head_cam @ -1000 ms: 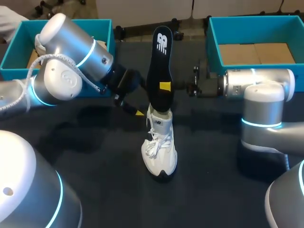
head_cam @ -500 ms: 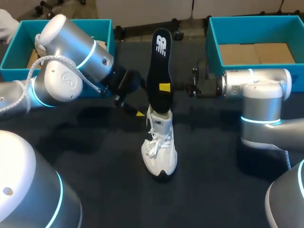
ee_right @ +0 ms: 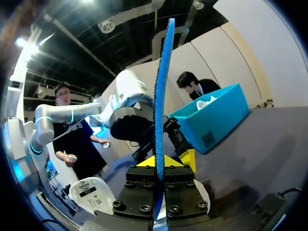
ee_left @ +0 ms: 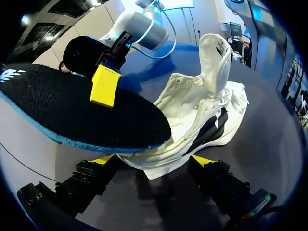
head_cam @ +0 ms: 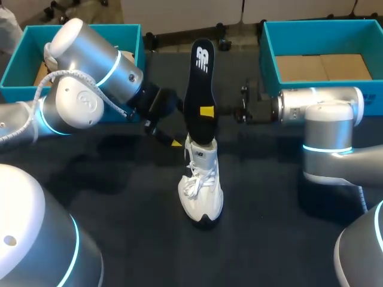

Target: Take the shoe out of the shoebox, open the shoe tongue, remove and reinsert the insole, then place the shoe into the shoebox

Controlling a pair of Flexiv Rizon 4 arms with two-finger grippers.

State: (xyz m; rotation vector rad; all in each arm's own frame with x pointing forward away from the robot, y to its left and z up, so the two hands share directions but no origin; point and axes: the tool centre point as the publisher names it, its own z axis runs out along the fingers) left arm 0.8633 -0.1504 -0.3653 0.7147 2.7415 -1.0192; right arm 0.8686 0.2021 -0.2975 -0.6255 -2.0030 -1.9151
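Jaws of the right gripper (ee_right: 160, 162) were noted closed on the insole (head_cam: 200, 89), one yellow tip pressed to each face. Those of the left gripper (ee_left: 154, 161) were seen set against both sides of the shoe (head_cam: 202, 179) at its heel, clamping it.

- Dark table (head_cam: 119, 197): all items were carried on or above it.
- Left arm (head_cam: 84, 78): entered from the left, with its wrist angled down toward the back of the shoe.
- Right arm (head_cam: 323, 119): entered from the right, with its forearm held level and pointed at the insole.
- Two teal shoeboxes were recorded at the far edge. The left box (head_cam: 18, 66) was partly hidden behind the left arm. The right box (head_cam: 269, 51) showed a brown cardboard floor. Both were well apart from the shoe.
- White shoe: stood on its sole near the table's middle, toe toward the head camera and heel away.
- Black insole: held upright, printed face toward the head camera, blue edge seen from the right wrist. Its lower end was just above the shoe's opening, and the rest rose above the heel.
- Tongue (ee_left: 216, 53): pulled up and forward, clear of the opening.
- Laces (head_cam: 194, 182): left loose over the front of the shoe.
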